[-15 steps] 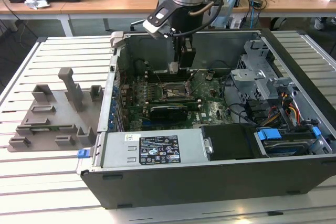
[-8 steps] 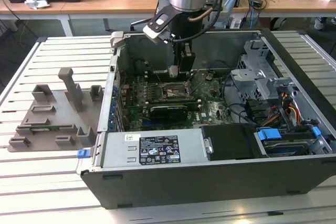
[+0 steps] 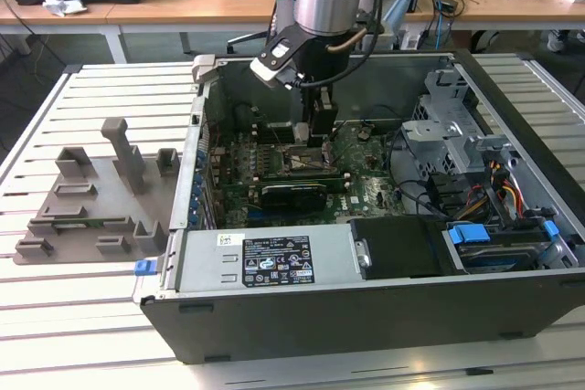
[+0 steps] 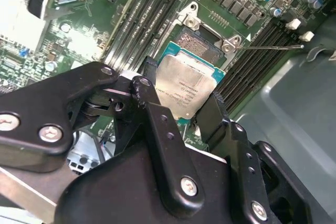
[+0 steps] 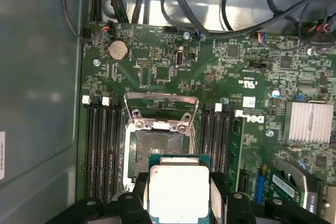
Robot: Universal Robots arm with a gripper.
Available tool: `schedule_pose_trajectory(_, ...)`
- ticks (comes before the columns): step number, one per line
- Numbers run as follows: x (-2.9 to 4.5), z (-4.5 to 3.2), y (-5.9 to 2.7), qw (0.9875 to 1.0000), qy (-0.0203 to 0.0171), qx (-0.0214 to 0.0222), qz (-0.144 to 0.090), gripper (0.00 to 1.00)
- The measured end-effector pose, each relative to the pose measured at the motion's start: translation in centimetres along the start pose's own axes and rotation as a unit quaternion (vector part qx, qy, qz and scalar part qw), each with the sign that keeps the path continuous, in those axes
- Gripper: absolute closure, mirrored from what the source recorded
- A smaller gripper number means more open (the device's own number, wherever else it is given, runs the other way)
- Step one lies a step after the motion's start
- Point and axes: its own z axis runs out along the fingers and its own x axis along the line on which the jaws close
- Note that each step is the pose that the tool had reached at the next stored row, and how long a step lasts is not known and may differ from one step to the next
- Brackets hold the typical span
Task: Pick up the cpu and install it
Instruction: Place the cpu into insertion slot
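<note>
Cpu [image 5: 178, 192] sits clamped by two opposite edges between the fingers [image 5: 142, 184] of your gripper [image 3: 320, 130], silvery plate up. In both wrist views it hangs over one edge of the open socket [image 5: 157, 148], not centred on it and, by the look of it, not yet seated. The hinged load plate [image 5: 163, 109] stands raised on the socket's side away from the chip, and memory slots [image 5: 100, 145] flank the socket on the motherboard [image 3: 366, 191]. Your risk is the bare contact field: come down off-centre or tilted and a corner could land on the contacts and bend them. The edge grip looks thin, so a nudge against the socket frame could twist the chip in the fingers. You cannot tell from here whether its notches match the socket keys
</note>
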Motion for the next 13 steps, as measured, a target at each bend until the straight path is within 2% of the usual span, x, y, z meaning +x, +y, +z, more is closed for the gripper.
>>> schedule_pose_trajectory(5,0.98,1.29,0.12,1.0,0.0001,0.0,0.0,0.45)
schedule_pose_trajectory(13,1.17,2.93,0.19,1.0,0.0004,0.0001,0.008,0.45)
